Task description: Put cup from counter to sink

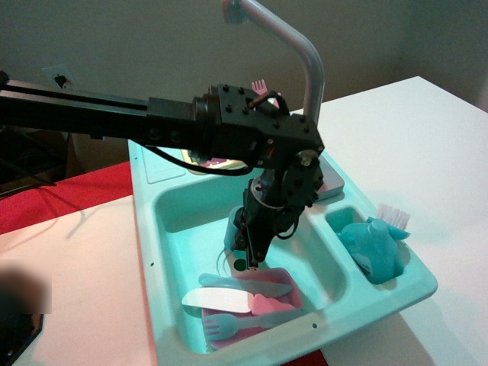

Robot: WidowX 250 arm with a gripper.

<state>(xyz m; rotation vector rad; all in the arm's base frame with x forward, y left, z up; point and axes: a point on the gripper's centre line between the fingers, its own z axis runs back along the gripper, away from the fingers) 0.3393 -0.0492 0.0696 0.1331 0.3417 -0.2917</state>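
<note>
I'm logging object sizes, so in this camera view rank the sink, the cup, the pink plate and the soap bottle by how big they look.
1. sink
2. pink plate, partly covered by cutlery
3. soap bottle
4. cup, mostly hidden behind the gripper, so its rank against the bottle is unsure.
</note>
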